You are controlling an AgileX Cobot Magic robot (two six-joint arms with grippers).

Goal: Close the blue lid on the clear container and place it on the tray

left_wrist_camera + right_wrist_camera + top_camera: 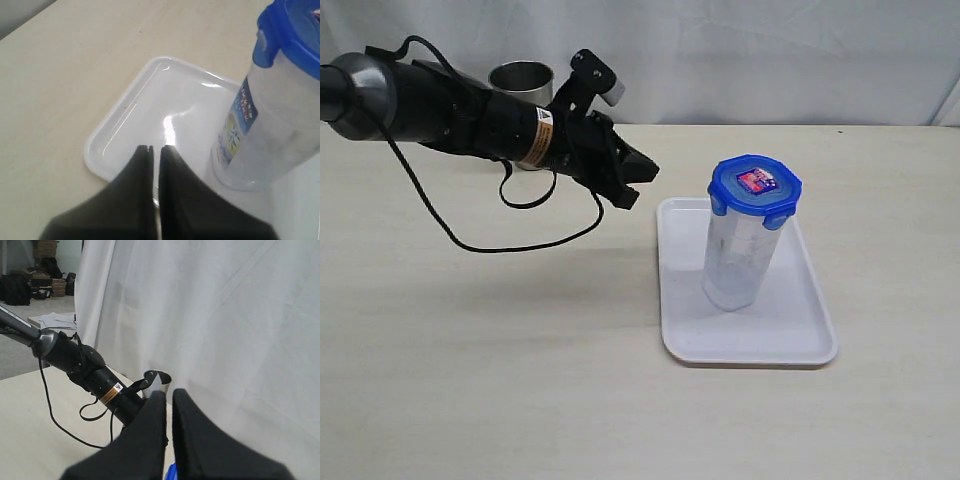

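Top: octagonal blue lid on tapered clear container.
Base: smooth white tray.
Grip: left claw, right claw clenched, empty.

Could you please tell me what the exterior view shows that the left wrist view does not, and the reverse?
Only the exterior view shows the steel cup and the whole of the tray. Only the left wrist view shows the printed label on the side of the clear container. Both show the clear container, blue lid on, standing on the tray, with the left gripper shut and apart from it.
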